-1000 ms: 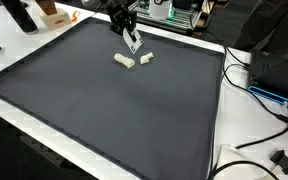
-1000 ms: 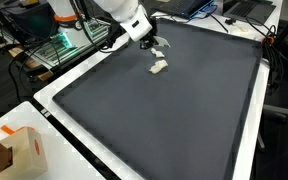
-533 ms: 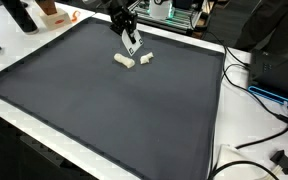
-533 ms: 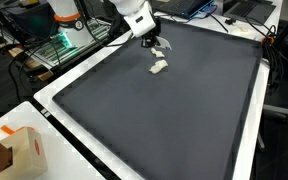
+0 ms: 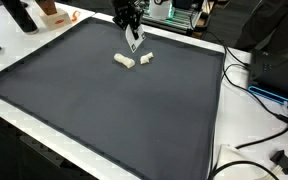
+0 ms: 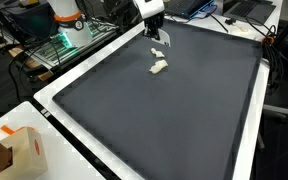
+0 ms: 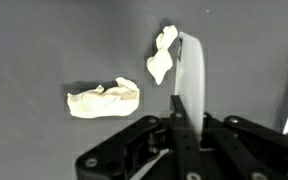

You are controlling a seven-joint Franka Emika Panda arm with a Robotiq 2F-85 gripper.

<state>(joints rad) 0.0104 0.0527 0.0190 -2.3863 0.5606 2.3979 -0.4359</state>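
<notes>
My gripper [image 7: 184, 128] is shut on a thin white strip [image 7: 191, 80] that sticks out from between the jaws. In both exterior views the gripper [image 5: 132, 28] [image 6: 156, 22] hangs over the far part of a dark grey mat [image 5: 104, 110] [image 6: 174, 120], with the strip [image 5: 135, 42] pointing down. Two crumpled white pieces lie on the mat just below it. One [image 7: 104, 98] [image 5: 124, 60] [image 6: 159, 67] lies apart from the strip. The other [image 7: 162, 58] [image 5: 146, 58] lies close beside the strip's tip.
The mat lies on a white table [image 5: 4, 105]. A cardboard box [image 6: 14, 150] stands at a table corner. Cables [image 5: 252, 90] and dark equipment [image 5: 279, 70] line one side. A black object [image 5: 19, 15] and a cream box [image 5: 52, 12] stand at the far edge.
The gripper has risen and drawn back toward the far edge of the mat with the white strip in it. The two crumpled pieces have not moved.
</notes>
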